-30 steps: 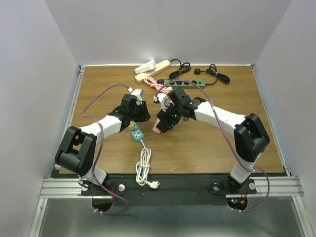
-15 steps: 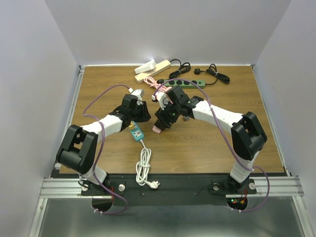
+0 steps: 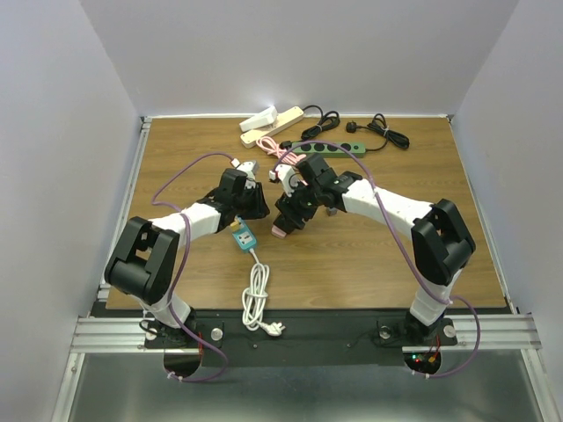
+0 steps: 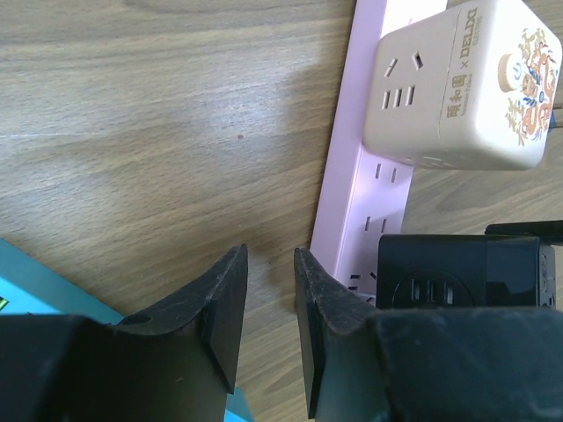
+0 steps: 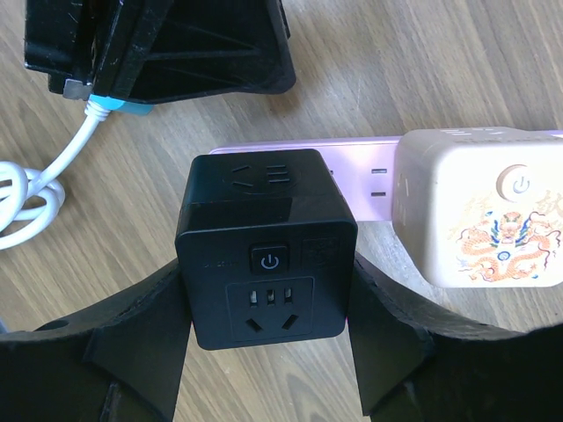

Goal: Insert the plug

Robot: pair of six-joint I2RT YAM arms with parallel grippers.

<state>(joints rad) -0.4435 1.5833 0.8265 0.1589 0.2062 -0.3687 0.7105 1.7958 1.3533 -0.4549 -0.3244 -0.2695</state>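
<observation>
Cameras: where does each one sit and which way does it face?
Top external: above, behind the bases, looking down at the table; left arm and right arm show.
Left wrist: looks down past left gripper at pink power strip.
Right wrist: looks down past right gripper clamping black adapter.
Both wrist views share pink power strip and cream adapter.

A brown wooden counter point(image 3: 369, 255) with a fine grain fills the middle of the top view. Plain pale grey walls close it in on three sides: a back wall point(image 3: 299, 53), a left wall point(image 3: 53, 132) and a right wall point(image 3: 523, 114). A thin metal strip point(image 3: 130, 176) runs along the counter's left edge. At the near edge a black bar point(image 3: 325, 327) lies on a ribbed aluminium rail point(image 3: 106, 335), with a dull grey metal sheet point(image 3: 299, 387) below. The light is even and soft, and the shadows are faint.
</observation>
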